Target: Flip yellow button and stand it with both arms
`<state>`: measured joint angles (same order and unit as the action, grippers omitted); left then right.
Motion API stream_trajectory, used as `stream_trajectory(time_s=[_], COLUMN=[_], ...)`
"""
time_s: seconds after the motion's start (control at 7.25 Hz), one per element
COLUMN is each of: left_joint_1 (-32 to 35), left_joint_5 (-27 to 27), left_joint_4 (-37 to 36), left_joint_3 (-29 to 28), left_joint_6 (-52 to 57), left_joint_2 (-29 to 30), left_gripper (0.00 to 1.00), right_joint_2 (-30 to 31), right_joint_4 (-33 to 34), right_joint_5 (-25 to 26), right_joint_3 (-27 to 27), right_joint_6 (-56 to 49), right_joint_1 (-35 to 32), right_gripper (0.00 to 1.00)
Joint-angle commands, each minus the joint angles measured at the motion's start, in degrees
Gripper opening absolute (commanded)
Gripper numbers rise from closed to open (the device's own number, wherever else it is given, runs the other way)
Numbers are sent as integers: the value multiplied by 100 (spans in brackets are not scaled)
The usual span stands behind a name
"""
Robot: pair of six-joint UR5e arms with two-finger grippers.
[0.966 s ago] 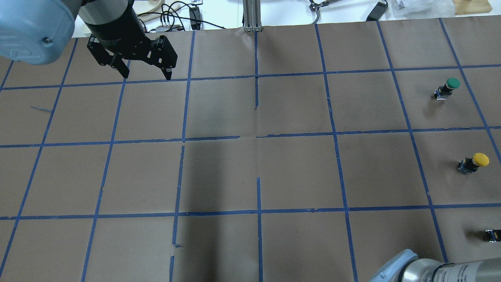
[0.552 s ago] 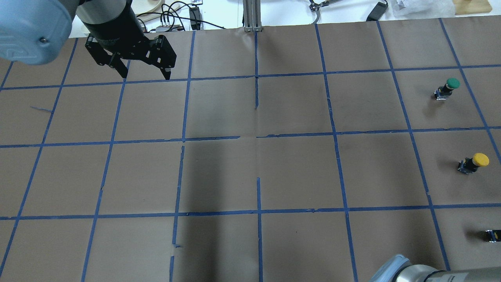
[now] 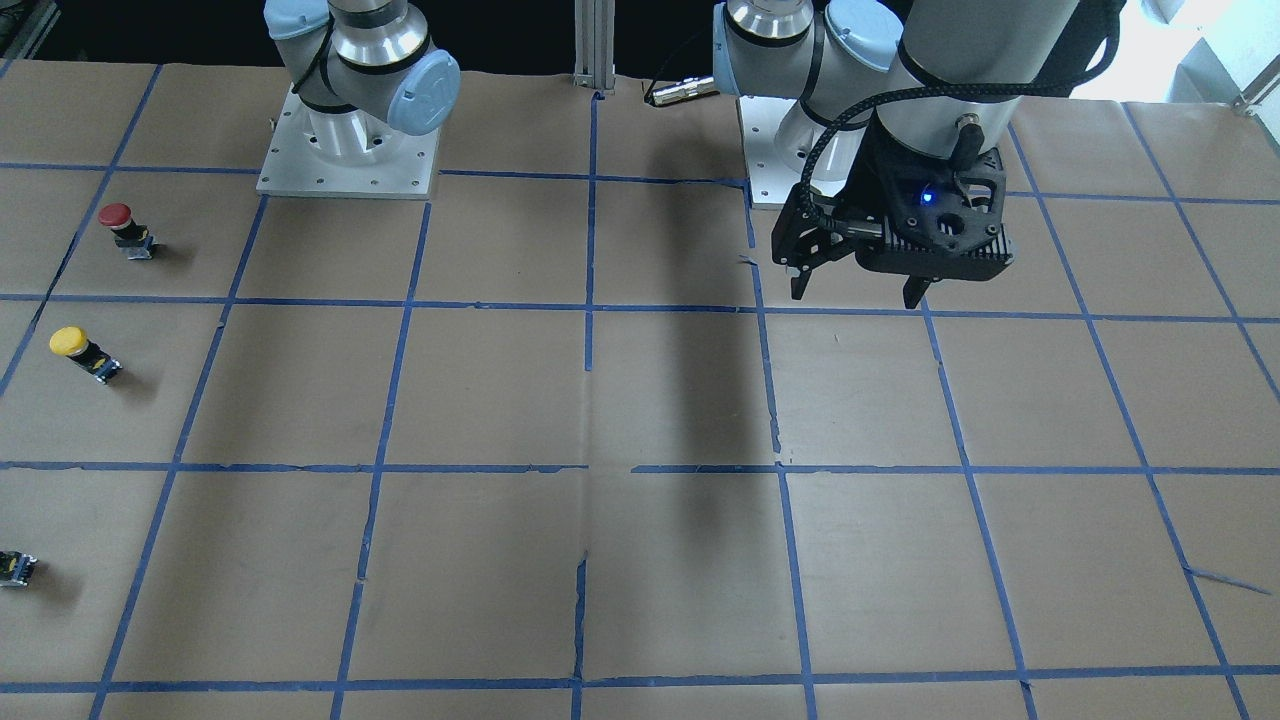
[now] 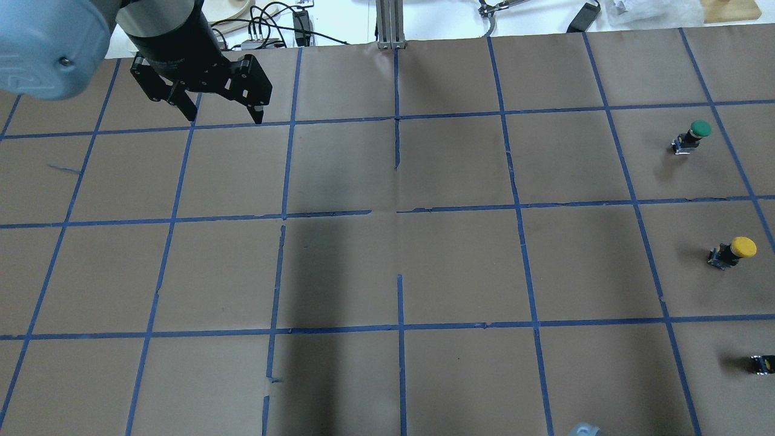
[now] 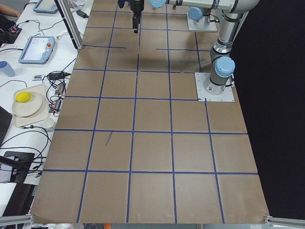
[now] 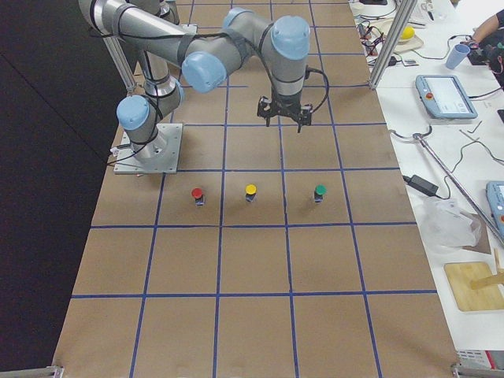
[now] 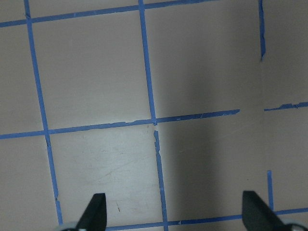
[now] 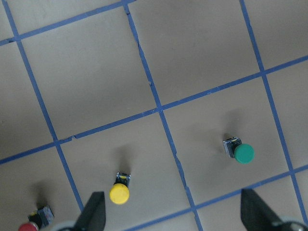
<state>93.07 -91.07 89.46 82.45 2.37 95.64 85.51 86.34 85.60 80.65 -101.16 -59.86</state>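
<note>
Gridded table [image 4: 454,266] holds yellow button [image 4: 735,250] (ungripped).

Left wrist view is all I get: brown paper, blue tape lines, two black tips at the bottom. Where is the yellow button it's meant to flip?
Observer: Nowhere near there. The yellow button is far off on the robot's right side of the table.
Operator: Is it alone there?
Observer: No, it sits in a row between a red button and a green button.
Operator: Is anything holding it?
Observer: No. The right arm's fingers hang wide open and empty, high up, looking down on that row.
</note>
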Motion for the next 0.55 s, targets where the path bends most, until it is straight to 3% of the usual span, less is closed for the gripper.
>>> stream_trajectory(time_s=[0.0,0.41], left_joint_1=[0,9], left_joint_5=[-7,-24], left_joint_4=[1,123], left_joint_3=[-1,8], left_joint_6=[9,53], left_joint_2=[-10,-36], left_gripper=[100,100], right_joint_2=[71,27], right_joint_4=[-204,-381], right_joint_5=[54,36], right_joint_3=[-85,-84], right_joint_6=[1889,4374], right_joint_1=[-1016,-2139], right_gripper=[100,100])
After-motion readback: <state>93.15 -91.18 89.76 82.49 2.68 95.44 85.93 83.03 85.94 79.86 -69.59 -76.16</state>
